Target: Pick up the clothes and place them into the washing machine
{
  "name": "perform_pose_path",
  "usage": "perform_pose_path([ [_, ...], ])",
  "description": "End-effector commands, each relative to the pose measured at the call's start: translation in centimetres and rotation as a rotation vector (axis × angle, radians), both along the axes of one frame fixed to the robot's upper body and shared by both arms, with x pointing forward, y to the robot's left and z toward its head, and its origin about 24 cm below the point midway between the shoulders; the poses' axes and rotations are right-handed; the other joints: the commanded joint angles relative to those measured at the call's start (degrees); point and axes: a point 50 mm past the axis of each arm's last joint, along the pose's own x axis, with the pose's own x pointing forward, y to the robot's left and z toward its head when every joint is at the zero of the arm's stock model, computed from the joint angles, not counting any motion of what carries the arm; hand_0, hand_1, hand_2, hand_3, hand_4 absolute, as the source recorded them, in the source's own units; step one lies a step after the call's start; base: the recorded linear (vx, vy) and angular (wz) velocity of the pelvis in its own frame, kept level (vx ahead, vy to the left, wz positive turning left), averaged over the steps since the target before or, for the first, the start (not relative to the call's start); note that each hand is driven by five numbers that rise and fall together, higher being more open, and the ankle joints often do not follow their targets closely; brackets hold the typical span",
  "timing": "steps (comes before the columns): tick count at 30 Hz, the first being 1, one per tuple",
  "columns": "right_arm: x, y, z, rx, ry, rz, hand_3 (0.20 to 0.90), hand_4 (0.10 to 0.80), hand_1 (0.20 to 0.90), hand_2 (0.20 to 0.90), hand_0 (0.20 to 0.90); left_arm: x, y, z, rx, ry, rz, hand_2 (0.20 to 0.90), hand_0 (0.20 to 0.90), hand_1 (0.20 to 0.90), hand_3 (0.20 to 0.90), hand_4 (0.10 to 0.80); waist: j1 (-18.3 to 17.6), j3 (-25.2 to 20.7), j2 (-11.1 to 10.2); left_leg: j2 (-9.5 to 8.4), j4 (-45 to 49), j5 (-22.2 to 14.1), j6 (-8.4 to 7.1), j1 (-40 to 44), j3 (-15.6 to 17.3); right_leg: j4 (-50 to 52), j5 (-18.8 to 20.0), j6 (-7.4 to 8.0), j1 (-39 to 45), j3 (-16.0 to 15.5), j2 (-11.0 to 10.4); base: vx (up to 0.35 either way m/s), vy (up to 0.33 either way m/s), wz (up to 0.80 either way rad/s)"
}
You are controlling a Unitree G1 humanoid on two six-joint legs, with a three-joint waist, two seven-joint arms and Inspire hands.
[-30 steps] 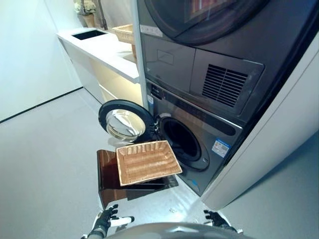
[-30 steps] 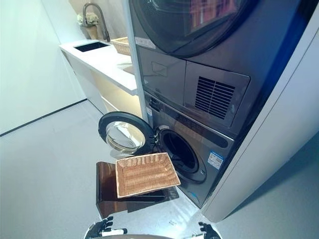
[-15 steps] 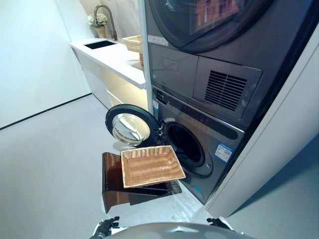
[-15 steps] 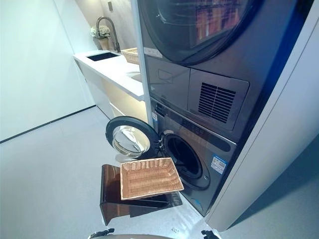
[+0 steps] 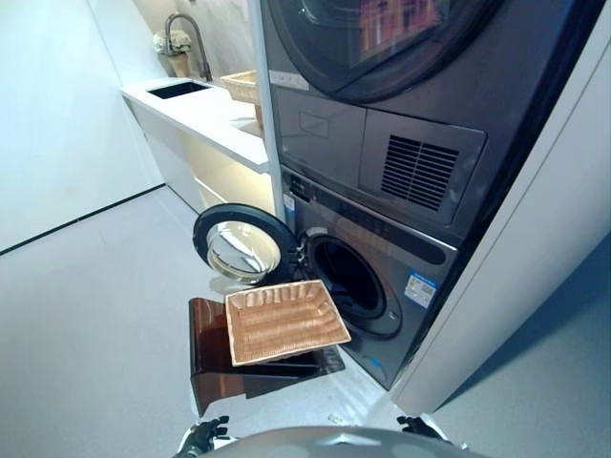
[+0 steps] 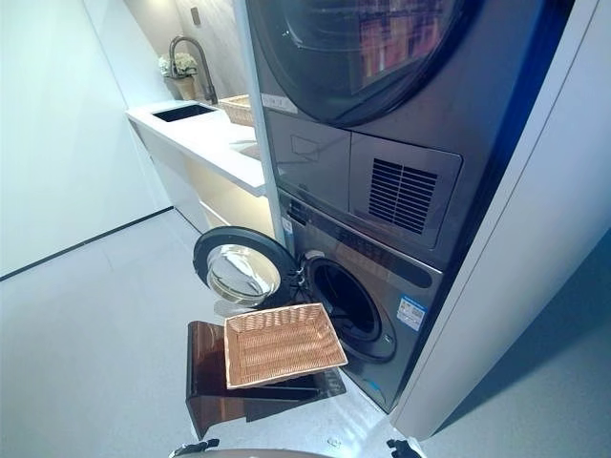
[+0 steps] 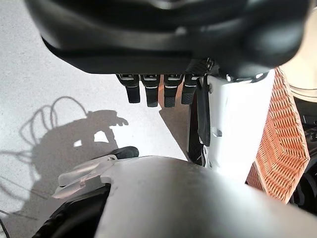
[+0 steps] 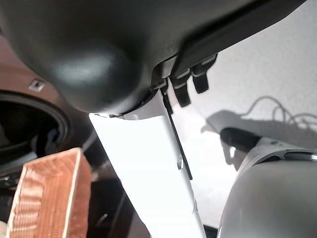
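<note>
The left hand (image 7: 158, 91) was seen with its fingers straight and apart, nothing held between them. The right hand (image 8: 185, 84) was likewise seen with fingers extended and nothing gripped. Both hands were hung low, at about 6 o'clock in the head views.

Ahead of them, a wicker basket (image 5: 284, 321) was set on a brown stand (image 5: 205, 353); no clothes were visible in it. At 1 o'clock from the basket, the washing machine (image 5: 382, 258) was found with its round door (image 5: 239, 250) swung open at 11 o'clock. The drum interior was dark, and whether clothes lay inside could not be told. A dryer (image 5: 401, 86) was stacked above.

A second basket (image 5: 239, 86) was placed on the white counter (image 5: 205, 110) at 11 o'clock.
</note>
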Motion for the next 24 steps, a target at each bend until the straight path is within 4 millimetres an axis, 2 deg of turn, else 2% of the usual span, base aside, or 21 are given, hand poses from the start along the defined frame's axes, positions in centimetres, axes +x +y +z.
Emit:
perform_pose_path([
  [1,1.59,-1.46,0.52,-0.078,-0.006,0.012,0.9,0.8,0.9,0.9,0.9,5.01,-2.68,0.54,-0.059,-0.151,-0.037,0.9,0.9,0.9,0.9,0.8,0.54,1.98,-1.69,0.68,-0.15,-4.87,-4.34,2.58,-0.91,-1.72,1.49,-0.12,1.34,-1.43,-1.56,0.0,0.0,0.0],
  [24,1.32,-1.29,0.44,-0.071,0.003,0.026,0.9,0.8,0.9,0.9,0.9,4.97,-3.01,0.5,-0.083,-0.147,-0.026,0.9,0.9,0.9,0.9,0.8,0.34,2.0,-1.56,0.91,-0.15,-4.99,-4.37,2.27,-0.95,-2.02,1.24,-0.48,1.03,-1.28,-1.15,-0.001,0.0,0.01],
])
